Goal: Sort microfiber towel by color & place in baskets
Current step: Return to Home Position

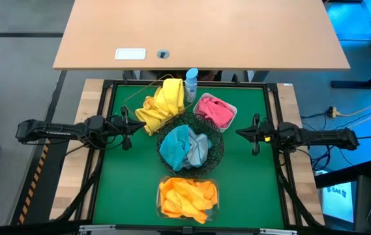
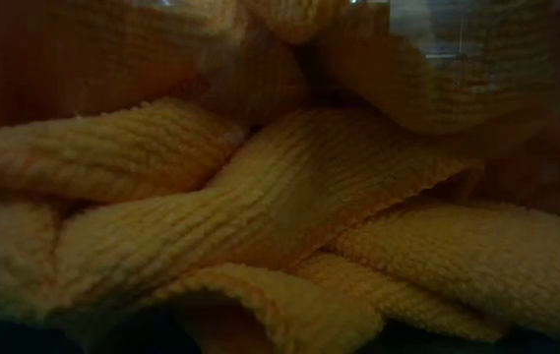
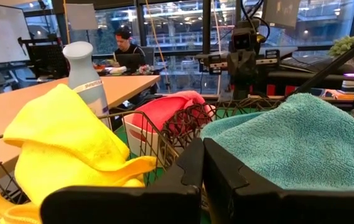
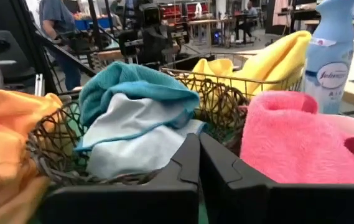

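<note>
All the towels lie in containers on the green mat. Yellow towels point(image 1: 162, 104) fill the copper wire basket point(image 1: 133, 98) at the far left. A pink towel point(image 1: 216, 111) sits in the white tray point(image 1: 232, 108). Teal and grey towels point(image 1: 186, 147) rest in the round black wire bowl point(image 1: 216, 149) at the centre. Orange towels point(image 1: 186, 198) fill the clear tub point(image 1: 215, 207) at the near edge and block the low view point(image 2: 280, 216). My left gripper point(image 1: 132, 124) is shut, left of the bowl. My right gripper point(image 1: 244, 133) is shut, right of the bowl. Neither touches anything.
A blue-capped spray bottle point(image 1: 191, 81) stands at the mat's far edge between the wire basket and the tray. A light wooden desk point(image 1: 198, 32) lies beyond the table. Bare green mat point(image 1: 117, 183) shows on the near left and near right point(image 1: 250, 189). People sit in the room behind.
</note>
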You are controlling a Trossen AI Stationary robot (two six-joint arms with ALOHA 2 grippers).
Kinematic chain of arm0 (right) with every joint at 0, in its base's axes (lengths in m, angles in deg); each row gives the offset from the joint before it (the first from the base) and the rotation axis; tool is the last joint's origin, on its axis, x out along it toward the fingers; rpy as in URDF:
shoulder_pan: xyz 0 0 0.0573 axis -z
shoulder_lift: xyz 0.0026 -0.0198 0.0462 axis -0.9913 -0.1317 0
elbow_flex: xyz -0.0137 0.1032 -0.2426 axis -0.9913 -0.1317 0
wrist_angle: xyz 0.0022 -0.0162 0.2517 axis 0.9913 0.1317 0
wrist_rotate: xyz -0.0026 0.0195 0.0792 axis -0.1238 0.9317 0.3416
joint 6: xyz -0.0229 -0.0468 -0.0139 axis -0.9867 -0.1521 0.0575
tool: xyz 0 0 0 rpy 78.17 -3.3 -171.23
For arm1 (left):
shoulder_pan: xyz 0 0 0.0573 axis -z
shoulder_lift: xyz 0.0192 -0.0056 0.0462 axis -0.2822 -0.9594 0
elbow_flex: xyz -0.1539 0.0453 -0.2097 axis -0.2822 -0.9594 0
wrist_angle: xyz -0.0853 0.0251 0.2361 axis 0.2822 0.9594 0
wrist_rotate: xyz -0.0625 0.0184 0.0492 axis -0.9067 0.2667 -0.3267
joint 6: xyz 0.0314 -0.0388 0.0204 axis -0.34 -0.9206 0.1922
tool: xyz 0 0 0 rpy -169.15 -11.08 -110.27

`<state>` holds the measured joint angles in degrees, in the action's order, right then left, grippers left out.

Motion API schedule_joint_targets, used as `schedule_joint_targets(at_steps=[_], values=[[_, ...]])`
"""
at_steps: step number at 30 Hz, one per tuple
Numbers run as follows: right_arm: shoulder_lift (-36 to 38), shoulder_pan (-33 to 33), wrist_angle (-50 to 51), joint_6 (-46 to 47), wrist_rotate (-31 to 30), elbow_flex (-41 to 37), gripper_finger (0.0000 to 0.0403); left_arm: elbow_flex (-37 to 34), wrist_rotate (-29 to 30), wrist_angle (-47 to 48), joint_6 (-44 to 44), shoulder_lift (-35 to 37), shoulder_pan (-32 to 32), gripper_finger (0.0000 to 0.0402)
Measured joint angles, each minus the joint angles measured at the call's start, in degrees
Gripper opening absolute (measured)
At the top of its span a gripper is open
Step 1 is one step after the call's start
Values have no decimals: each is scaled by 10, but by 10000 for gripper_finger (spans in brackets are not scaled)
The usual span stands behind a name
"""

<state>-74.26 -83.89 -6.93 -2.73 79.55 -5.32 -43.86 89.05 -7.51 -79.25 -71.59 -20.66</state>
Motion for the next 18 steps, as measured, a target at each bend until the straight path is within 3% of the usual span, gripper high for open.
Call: schedule_joint_targets(at_steps=[8, 18], values=[[-2, 0, 13, -25, -57, 0, 1, 0, 3, 14, 0, 0, 0, 1], [-3, 0, 14, -25, -59, 0, 1, 0, 9, 13, 0, 0, 0, 1]])
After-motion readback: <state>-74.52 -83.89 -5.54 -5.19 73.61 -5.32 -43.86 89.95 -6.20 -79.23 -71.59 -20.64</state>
